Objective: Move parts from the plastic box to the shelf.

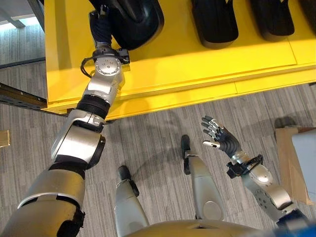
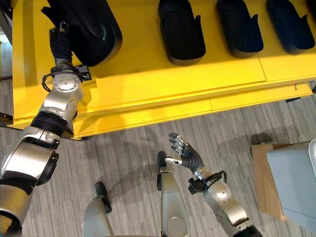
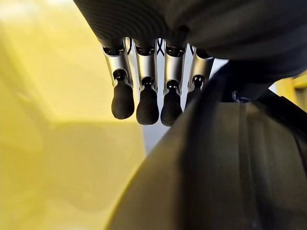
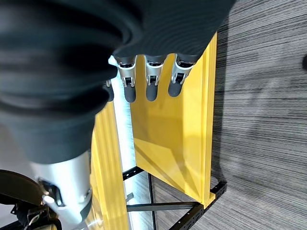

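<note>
Shelf edge: yellow shelf [image 2: 163, 79] lip ran just behind the left hand [image 2: 60, 43].
Left hand: fingers lay against a black moulded part [image 2: 91, 29], grip unclear.
Part axis: pointed away from that hand, across the shelf.
Right hand [image 2: 185, 154]: spread, empty, over open floor.

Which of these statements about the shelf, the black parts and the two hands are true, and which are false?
1. The left hand is at a black part on the yellow shelf. True.
2. The right hand holds a part. False: it is open and empty, over the floor.
3. Several black parts lie in a row on the shelf. True.
4. The shelf is blue. False: it is yellow.
</note>
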{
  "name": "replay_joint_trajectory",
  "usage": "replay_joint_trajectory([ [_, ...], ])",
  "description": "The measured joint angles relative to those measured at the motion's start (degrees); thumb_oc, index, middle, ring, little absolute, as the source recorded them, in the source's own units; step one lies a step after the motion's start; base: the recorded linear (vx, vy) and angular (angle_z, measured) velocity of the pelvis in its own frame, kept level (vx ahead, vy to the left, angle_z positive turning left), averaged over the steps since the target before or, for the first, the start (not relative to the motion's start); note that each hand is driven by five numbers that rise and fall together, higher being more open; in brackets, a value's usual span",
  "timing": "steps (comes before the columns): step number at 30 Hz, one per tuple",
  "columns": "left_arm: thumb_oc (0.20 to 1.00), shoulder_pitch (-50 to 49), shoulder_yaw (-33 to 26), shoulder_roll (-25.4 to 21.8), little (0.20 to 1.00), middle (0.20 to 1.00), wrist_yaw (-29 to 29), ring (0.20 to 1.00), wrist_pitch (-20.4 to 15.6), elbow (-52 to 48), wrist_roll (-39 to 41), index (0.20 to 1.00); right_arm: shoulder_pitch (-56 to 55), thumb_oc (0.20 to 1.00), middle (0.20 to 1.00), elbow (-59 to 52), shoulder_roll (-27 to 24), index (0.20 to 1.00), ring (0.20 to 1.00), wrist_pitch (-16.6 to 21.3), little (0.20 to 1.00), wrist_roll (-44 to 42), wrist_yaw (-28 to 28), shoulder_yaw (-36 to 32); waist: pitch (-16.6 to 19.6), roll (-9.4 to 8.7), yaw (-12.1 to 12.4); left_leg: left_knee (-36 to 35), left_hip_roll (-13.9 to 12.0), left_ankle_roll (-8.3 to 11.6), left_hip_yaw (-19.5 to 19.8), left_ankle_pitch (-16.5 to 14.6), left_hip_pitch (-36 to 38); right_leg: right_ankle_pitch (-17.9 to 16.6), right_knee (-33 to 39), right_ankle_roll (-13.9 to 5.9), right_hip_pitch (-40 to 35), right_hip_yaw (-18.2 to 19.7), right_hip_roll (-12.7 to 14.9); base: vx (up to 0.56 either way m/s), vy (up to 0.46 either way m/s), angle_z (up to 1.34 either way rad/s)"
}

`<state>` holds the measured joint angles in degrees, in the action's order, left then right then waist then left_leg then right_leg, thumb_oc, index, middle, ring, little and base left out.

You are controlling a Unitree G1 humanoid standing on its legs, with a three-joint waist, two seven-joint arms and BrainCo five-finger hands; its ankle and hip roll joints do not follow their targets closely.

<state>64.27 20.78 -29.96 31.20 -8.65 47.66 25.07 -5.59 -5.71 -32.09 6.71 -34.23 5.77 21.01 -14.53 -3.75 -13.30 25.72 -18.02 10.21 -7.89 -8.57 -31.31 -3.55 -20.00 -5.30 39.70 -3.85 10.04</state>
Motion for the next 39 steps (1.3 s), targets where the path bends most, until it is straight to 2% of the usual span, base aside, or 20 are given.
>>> replay_joint_trajectory([
  [2, 0.2, 0.01, 0.02, 0.07, 0.2, 0.2, -0.01, 0.2, 1.1, 1.72, 0.02, 0.2, -1.1, 1.0, 1.0, -0.01, 0.01, 1.0, 1.0, 0.0, 1.0, -0.49, 0.27, 0.05, 0.16, -0.25, 0.16, 0.54, -0.08, -0.09, 0.45, -0.13, -1.03, -0.03, -0.01, -0.04, 0.51, -0.11, -0.08, -0.01, -0.014, 0.04],
  [20, 0.2, -0.02, -1.2, -1.01, 0.2, 0.2, -0.72, 0.2, 2.88, 7.84, 0.01, 0.2, -1.23, 1.0, 1.0, -0.05, -0.12, 1.0, 1.0, 0.01, 1.0, -0.54, 0.88, 0.17, 0.46, -0.65, 0.33, 2.6, -0.18, -0.2, 0.71, -0.8, -3.89, -0.27, -0.54, -0.13, 2.76, 0.09, -0.06, 0.0, 0.0, 0.0],
  [23, 0.2, 0.02, -1.01, -1.61, 0.2, 0.2, -1.44, 0.2, 3.22, 8.12, -1.66, 0.2, -1.39, 1.0, 1.0, -0.03, -0.16, 1.0, 1.0, 0.02, 1.0, -0.55, 1.06, 0.05, 1.59, -0.56, 0.23, 3.57, -0.48, -0.16, 0.71, -1.17, -5.34, -0.33, -0.87, -0.04, 4.08, 0.1, -0.19, -0.01, 0.006, -0.05],
  [32, 0.2, 0.23, 0.06, -2.38, 0.2, 0.2, -2.4, 0.2, 3.81, 8.91, -4.97, 0.2, -2.01, 1.0, 1.0, -0.05, -0.17, 1.0, 1.0, 0.03, 1.0, -1.07, 1.53, -0.03, 1.96, -0.59, 0.24, 5.35, -0.79, -0.38, 0.53, -2.2, -6.06, -0.53, -0.91, -0.23, 4.51, 0.69, -0.4, -0.01, -0.001, -0.04],
  [34, 0.2, 1.11, 1.34, -2.43, 0.2, 0.2, -2.34, 0.2, 4.38, 9.96, -6.58, 0.2, -2.76, 1.0, 1.0, -0.02, -0.18, 1.0, 1.0, 0.04, 1.0, -1.13, 1.71, -0.05, 3.63, -0.28, 0.27, 5.64, -0.79, -0.44, 0.48, -2.32, -7.93, -0.93, -0.96, -0.27, 6.34, 0.84, -0.38, 0.0, -0.005, -0.03],
  [39, 0.2, 1.19, 2.09, -2.52, 0.2, 0.2, -2.38, 0.2, 4.85, 10.51, -8.89, 0.2, -3.36, 1.0, 1.0, -0.03, -0.18, 1.0, 1.0, 0.05, 1.0, -1.62, 2.06, -0.05, 3.67, -0.21, 0.23, 5.87, -0.85, -0.45, 0.47, -2.33, -7.9, -1.0, -1.07, -0.2, 6.38, 0.92, -0.47, 0.0, -0.002, -0.01],
])
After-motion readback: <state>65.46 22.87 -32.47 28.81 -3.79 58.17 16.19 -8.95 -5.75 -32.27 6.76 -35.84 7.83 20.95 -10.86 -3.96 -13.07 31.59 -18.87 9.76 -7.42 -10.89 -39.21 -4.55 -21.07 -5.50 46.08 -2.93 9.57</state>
